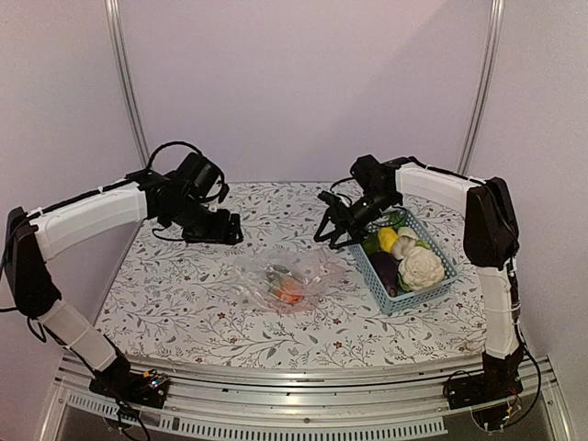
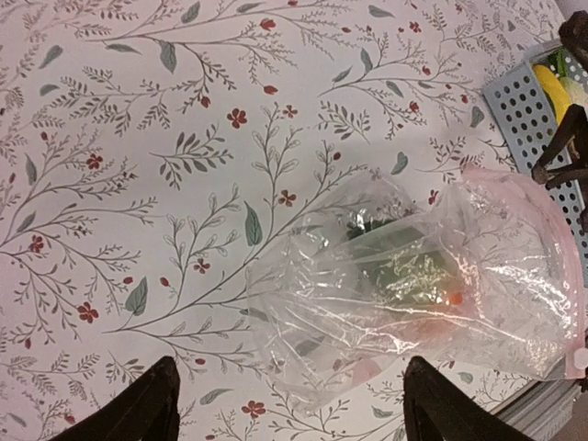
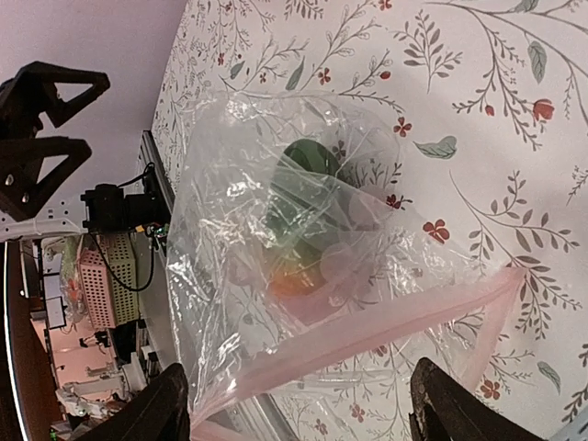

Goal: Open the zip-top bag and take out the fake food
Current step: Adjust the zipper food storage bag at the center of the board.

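Left fingers (image 2: 147, 404) and right fingers (image 3: 170, 404) both spread wide, holding nothing. Zip-top bag (image 1: 285, 276) lies mid-counter (image 1: 165, 303), mouth looks open. Several fake food (image 1: 421, 266) pieces sit in basket (image 1: 424, 294); green and orange ones not yet out of bag.

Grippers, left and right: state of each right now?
Left gripper: open, fingers wide apart, holding nothing.
Right gripper: open, fingers wide apart, holding nothing.
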Tool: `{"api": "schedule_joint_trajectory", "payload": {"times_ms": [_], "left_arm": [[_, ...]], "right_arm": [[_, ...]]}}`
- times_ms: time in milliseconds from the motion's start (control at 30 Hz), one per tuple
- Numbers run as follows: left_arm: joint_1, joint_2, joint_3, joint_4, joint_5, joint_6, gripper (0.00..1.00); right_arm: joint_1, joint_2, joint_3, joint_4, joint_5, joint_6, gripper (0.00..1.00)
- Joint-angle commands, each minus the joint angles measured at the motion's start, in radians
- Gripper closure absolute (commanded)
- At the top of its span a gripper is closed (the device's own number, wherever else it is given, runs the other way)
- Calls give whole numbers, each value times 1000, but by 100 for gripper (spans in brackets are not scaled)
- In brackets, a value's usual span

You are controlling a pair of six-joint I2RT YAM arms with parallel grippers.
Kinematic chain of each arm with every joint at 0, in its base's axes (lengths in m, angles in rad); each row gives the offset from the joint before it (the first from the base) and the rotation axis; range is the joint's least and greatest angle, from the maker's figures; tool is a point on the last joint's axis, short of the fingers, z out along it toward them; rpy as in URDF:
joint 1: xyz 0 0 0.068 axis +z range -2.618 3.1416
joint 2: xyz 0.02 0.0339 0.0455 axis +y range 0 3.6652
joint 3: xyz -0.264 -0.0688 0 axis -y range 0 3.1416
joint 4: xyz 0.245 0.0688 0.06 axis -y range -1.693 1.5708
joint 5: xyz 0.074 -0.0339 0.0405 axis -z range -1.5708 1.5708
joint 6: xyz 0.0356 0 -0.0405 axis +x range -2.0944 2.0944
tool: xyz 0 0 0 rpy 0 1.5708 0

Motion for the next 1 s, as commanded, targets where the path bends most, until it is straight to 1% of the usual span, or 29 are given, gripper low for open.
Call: {"api": "schedule_joint_trajectory", "payload": {"times_ms": [0,100,167,233,267,333,367,467,500,533,567,600,633,667,867,967], "left_arm": [[14,-49,-168,120,129,-100,18],[40,-78,-271,202,193,-137,18],[51,-69,-324,248,233,-151,20],[56,-36,-342,275,254,-153,23],[56,-16,-347,283,259,-155,24],[57,23,-355,307,275,-154,27],[59,40,-357,316,282,-155,30],[59,58,-362,329,277,-156,51],[60,53,-364,330,269,-153,62],[63,47,-366,330,262,-149,76],[65,39,-370,329,255,-143,84],[68,32,-376,328,247,-138,87],[73,24,-382,330,245,-133,95],[77,17,-394,331,242,-129,100],[102,-31,-449,338,216,-107,100],[109,-54,-463,339,201,-92,100]], "right_arm": [[56,109,81,-4,-76,127,19],[89,123,51,16,-102,146,21],[98,124,22,59,-134,176,24],[99,128,9,100,-168,203,35],[100,136,11,111,-180,217,39],[99,140,14,123,-191,220,44],[99,140,15,130,-199,223,50],[99,131,10,139,-206,226,72],[98,117,8,137,-199,217,77],[93,106,4,137,-195,210,82],[87,91,1,138,-195,203,85],[78,80,-1,137,-197,202,87],[70,57,-5,138,-202,201,87],[56,38,-10,138,-206,199,88],[4,-65,-71,139,-213,169,88],[-1,-95,-85,138,-215,152,88]]}}
